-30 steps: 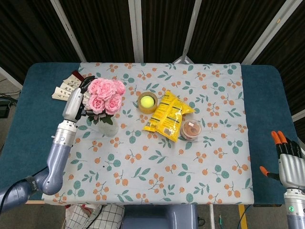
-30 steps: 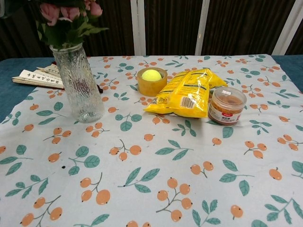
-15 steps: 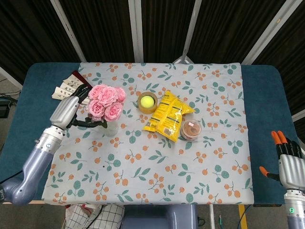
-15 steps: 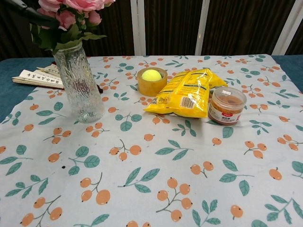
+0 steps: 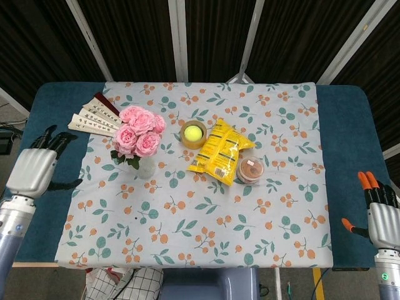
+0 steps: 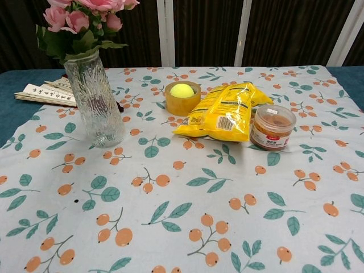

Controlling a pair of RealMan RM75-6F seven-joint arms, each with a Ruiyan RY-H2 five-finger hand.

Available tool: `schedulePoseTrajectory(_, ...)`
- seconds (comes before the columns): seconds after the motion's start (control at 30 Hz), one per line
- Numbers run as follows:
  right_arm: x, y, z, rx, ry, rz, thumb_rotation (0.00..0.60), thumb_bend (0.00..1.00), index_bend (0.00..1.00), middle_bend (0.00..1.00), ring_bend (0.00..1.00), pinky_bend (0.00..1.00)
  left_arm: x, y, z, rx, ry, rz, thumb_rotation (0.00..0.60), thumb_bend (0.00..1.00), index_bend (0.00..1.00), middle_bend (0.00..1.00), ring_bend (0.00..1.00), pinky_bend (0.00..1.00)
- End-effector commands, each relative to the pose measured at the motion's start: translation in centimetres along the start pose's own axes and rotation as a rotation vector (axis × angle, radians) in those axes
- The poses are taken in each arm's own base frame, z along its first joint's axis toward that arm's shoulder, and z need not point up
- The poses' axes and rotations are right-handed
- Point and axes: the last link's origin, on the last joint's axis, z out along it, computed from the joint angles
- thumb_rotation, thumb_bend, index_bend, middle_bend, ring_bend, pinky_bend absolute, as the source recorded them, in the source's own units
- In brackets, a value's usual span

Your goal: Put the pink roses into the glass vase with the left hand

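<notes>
The pink roses (image 5: 139, 130) (image 6: 85, 14) stand upright in the ribbed glass vase (image 6: 95, 99) (image 5: 142, 166) at the left of the flowered cloth. My left hand (image 5: 34, 169) is well to the left of the vase, over the blue table edge, fingers apart and holding nothing. My right hand (image 5: 378, 206) hangs off the table's right front corner, orange-tipped fingers spread, empty. Neither hand shows in the chest view.
A folded paper fan (image 5: 94, 115) (image 6: 42, 94) lies behind the vase. Right of the vase are a tennis ball in a tape roll (image 5: 193, 133) (image 6: 182, 96), a yellow snack bag (image 5: 219, 150) (image 6: 224, 114) and a lidded jar (image 5: 249, 169) (image 6: 273, 126).
My left hand has let go of the roses and pulled away left and toward the front edge. The roses stay in the vase. The right hand has not moved.
</notes>
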Motion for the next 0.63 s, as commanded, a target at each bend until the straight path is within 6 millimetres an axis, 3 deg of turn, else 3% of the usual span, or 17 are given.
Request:
schedulePoseTrajectory(0.03, 0.0, 0.0, 0.0, 0.004, -0.011, -0.001, 0.600, 0.12, 0.00, 0.00, 0.00, 0.00, -3.8, -2.9, -5.5, 0.073, 0.022, 0.105, 0.600, 0.18, 0.18, 0.16, 0.01, 0.17)
schedulePoseTrajectory(0.13, 0.1, 0.0, -0.1, 0.011, -0.010, -0.009, 0.600, 0.12, 0.00, 0.00, 0.00, 0.00, -6.6, -4.3, -7.2, 0.107, 0.078, 0.084, 0.600, 0.18, 0.18, 0.16, 0.01, 0.17)
schedulePoseTrajectory(0.3, 0.0, 0.0, -0.1, 0.027, -0.024, -0.020, 0.600, 0.12, 0.00, 0.00, 0.00, 0.00, -9.4, -5.5, -8.3, 0.141, 0.067, -0.026, 0.600, 0.18, 0.18, 0.16, 0.01, 0.18)
schedulePoseTrajectory(0.43, 0.0, 0.0, 0.0, 0.055, -0.027, -0.026, 0.600, 0.12, 0.00, 0.00, 0.00, 0.00, -10.6, -6.7, -8.1, 0.156, 0.059, -0.017, 0.600, 0.18, 0.17, 0.14, 0.03, 0.28)
schedulePoseTrajectory(0.63, 0.0, -0.2, 0.2, 0.062, -0.015, -0.010, 0.600, 0.12, 0.00, 0.00, 0.00, 0.00, -10.9, -6.7, -8.0, 0.140, 0.062, -0.045, 0.600, 0.18, 0.16, 0.14, 0.03, 0.28)
